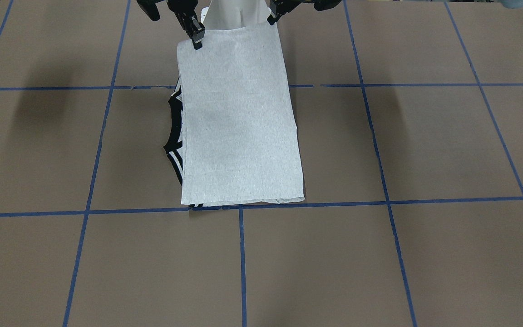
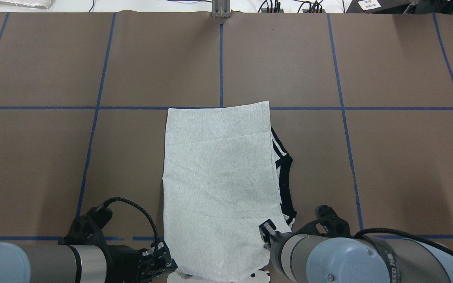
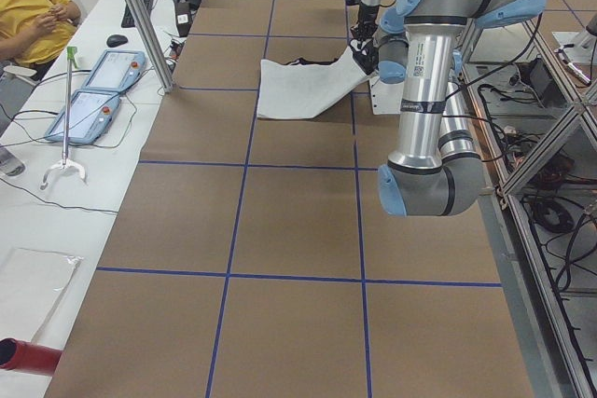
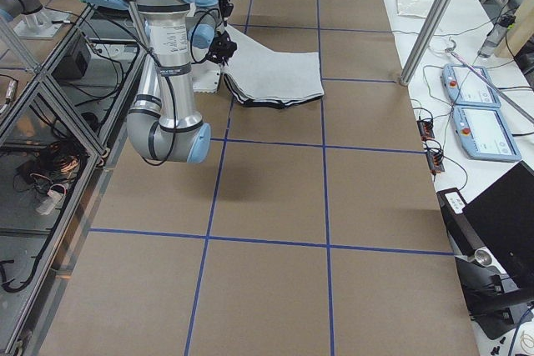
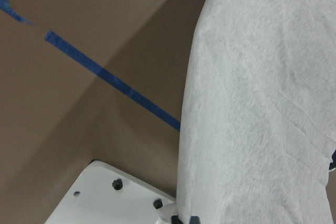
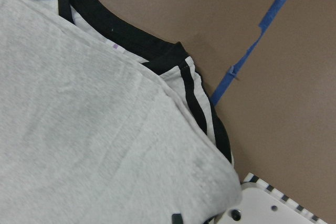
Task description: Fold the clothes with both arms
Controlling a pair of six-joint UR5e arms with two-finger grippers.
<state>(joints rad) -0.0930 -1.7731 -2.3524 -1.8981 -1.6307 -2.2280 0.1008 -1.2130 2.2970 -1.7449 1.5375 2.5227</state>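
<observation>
**Folded grey T-shirt pinched at its near corners above the pedestal plate**

The T-shirt [image 2: 218, 177] is soft, light heather-grey knit, finely speckled, folded into one long rectangle with its plain side up. Shallow creases cross it where layers overlap. Along the edge on the robot's right a curved black collar [image 2: 284, 177] and black-and-white striped trim [image 6: 197, 106] peek out from under the top layer (a small purple mark shows by the collar). The bench [image 2: 368, 157] is matte brown, marked into large squares by blue tape [image 2: 220, 63].

The white pedestal plate [image 5: 105, 192], flat metal with bolt holes, sits at the robot's edge of the bench. The shirt stretches from just above this plate straight away from it. The end far from the plate lies flat, its fold running along a tape line. The end nearest the plate is raised off the bench and slopes up to the two black-fingered tools.

The left end effector [image 1: 272, 19] is clamped on the corner at the robot's left of the plate, and grey cloth drapes from its fingertips in the left wrist view. The right end effector [image 1: 196, 40] is clamped on the opposite corner, on the collar side, its fingers closed over the cloth edge. The hem between them hangs nearly straight over the plate.
</observation>
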